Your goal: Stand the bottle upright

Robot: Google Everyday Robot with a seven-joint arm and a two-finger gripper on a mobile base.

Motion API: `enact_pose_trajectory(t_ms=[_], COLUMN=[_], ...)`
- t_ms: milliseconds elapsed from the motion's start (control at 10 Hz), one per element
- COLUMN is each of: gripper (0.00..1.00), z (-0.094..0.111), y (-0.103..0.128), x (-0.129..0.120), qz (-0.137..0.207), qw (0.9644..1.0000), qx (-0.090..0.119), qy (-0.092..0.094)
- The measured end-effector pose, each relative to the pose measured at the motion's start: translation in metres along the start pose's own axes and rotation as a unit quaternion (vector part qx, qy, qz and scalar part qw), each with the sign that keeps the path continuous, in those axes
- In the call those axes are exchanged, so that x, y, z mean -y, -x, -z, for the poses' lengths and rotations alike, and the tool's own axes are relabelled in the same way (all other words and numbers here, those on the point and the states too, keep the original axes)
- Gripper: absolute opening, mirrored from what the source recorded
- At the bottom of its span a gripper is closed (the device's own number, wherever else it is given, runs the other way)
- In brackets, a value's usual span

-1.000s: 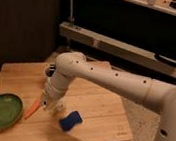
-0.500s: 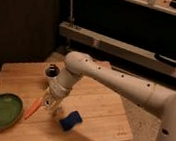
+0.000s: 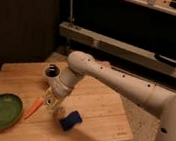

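Well above the bench (image 3: 101, 105), beside the carrot (image 3: 33, 108), the gripper (image 3: 51, 101) had its jaws shut on the bottle (image 3: 57, 110), seemingly to tip it upright.

arm (image 3: 119, 84) bent downward; gripper (image 3: 51, 101) closed, held well above the bench
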Motion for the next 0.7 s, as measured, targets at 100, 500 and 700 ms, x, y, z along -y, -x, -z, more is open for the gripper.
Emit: enact_pose_trajectory(t_ms=[100,500,700], gripper=[0.1,0.17,0.3], z=[0.001,0.0047,0.0061], y=[0.0002,0.0029,0.0028], x=[0.0013,0.0063,0.0076], qz=[0.001,0.006,0.006], qw=[1.0,1.0,1.0], qx=[0.001,0.004,0.004], qy=[0.001,0.003,0.005])
